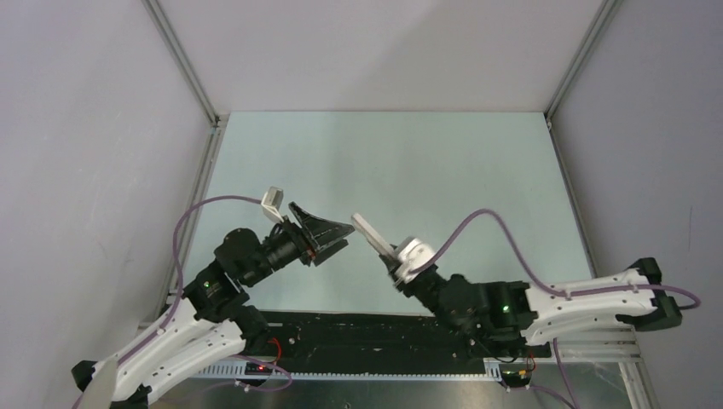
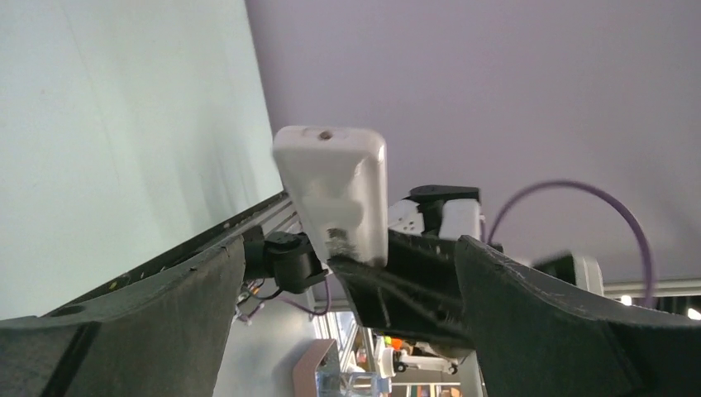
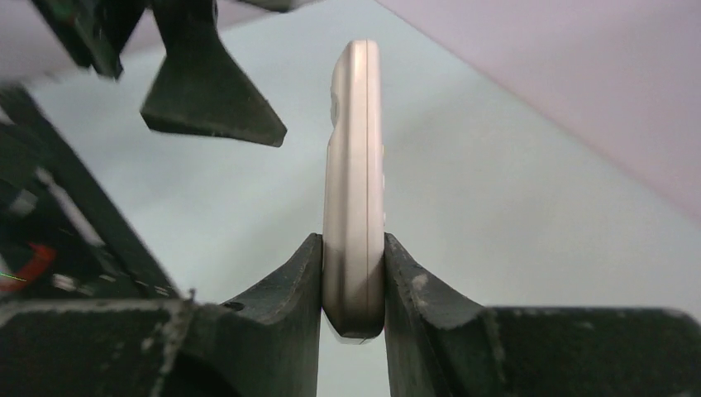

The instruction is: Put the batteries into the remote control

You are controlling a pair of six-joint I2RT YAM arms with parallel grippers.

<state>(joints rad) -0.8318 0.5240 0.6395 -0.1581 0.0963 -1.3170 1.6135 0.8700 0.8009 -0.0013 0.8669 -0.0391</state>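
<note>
**A:** Where's the remote?

**B:** The remote [image 3: 354, 149] is held up off the table [image 1: 409, 162], clamped by one end in the right gripper [image 3: 354, 241]. The jaws press on its two broad faces. Most of the slab sticks out free beyond them.

**A:** And the left gripper?

**B:** The left gripper [image 1: 348, 236] is just left of the remote, with its jaws spread wide and nothing between them. Its tips face the remote's free end across a thin gap, with no contact. From the left wrist, the remote's end face shows between the two spread fingers, farther out.

**A:** What room is there around the remote?

**B:** Beyond the remote, open table runs to the back wall [image 1: 375, 51]. To the right of the remote, it runs open to the table's right edge. To the left, the left gripper takes the nearest space, and past it the surface is open to the left edge. On the near side of the remote it is tight, with both arms and the dark strip [image 1: 367, 328] along the table's near edge.

**A:** And the remote's own edges?

**B:** The right wrist sees it edge-on. A seam runs up the thin side. The clamped end has rounded corners. I cannot tell which face carries the buttons.
</note>
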